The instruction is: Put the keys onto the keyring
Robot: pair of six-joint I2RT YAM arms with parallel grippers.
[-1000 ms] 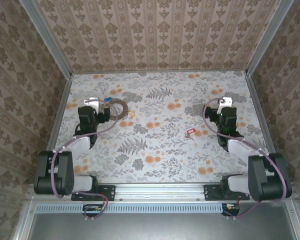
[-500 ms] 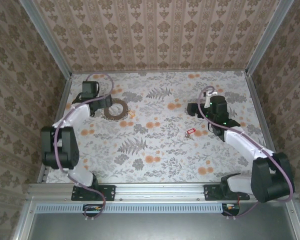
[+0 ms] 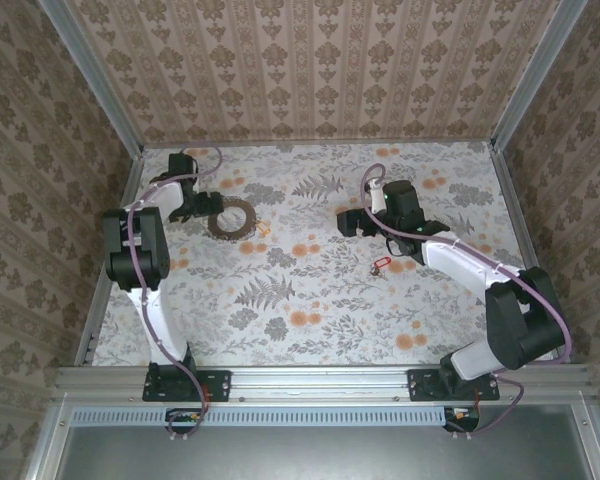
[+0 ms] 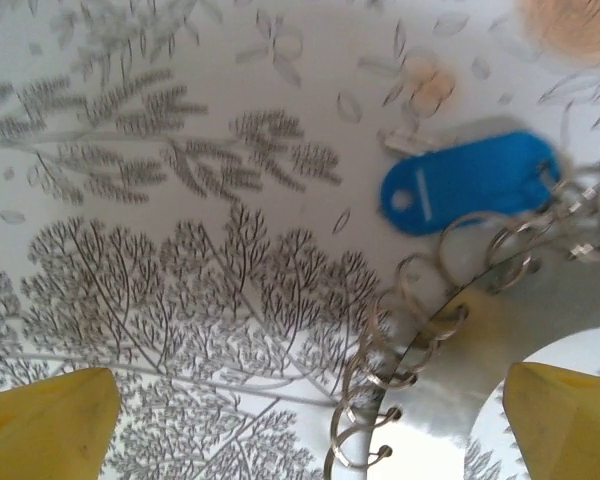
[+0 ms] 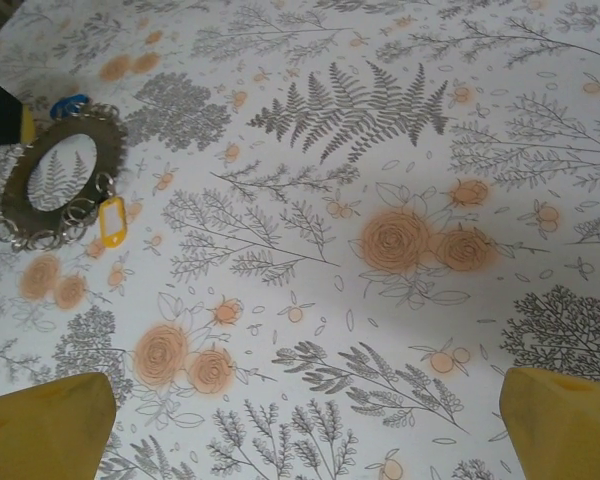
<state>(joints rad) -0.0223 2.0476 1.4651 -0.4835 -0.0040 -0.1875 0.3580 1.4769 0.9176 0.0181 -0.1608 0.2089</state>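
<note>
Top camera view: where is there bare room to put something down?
The near middle, this side of the red tag, is bare; so is the far strip between the keyring and the right gripper. Crowded: far left, where blue tag and yellow tag sit at the keyring.
</note>
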